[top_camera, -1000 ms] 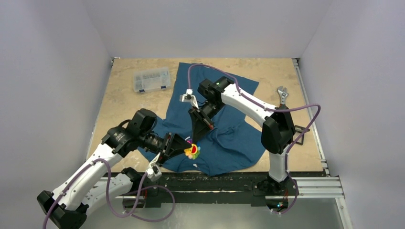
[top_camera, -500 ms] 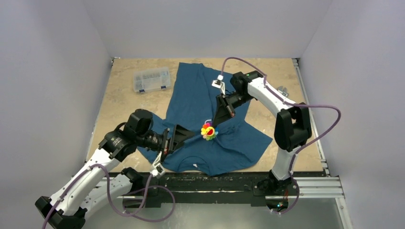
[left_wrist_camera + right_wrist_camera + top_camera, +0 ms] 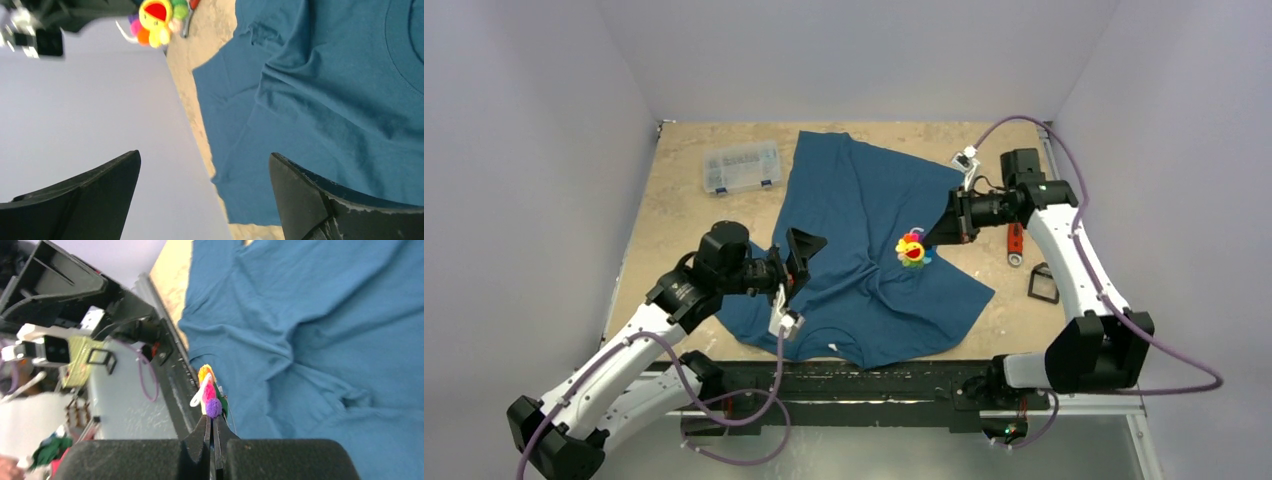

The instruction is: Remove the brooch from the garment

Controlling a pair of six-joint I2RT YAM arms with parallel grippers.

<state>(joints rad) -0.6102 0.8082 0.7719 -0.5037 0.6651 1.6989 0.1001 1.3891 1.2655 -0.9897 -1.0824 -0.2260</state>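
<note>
Right gripper (image 3: 212,421) is clamped shut on the brooch (image 3: 912,249), its fingers pinching the rim. The brooch is held above the right half of the garment (image 3: 854,200) and appears clear of the cloth (the overhead view cannot confirm the gap). Left gripper (image 3: 204,156) stands wide apart and holds nothing, raised over the shirt's left side. The garment lies spread and wrinkled on the table (image 3: 684,220). A clear plastic box (image 3: 741,166) sits beside its far left edge. A red-handled wrench (image 3: 1015,243) lies to its right.
</note>
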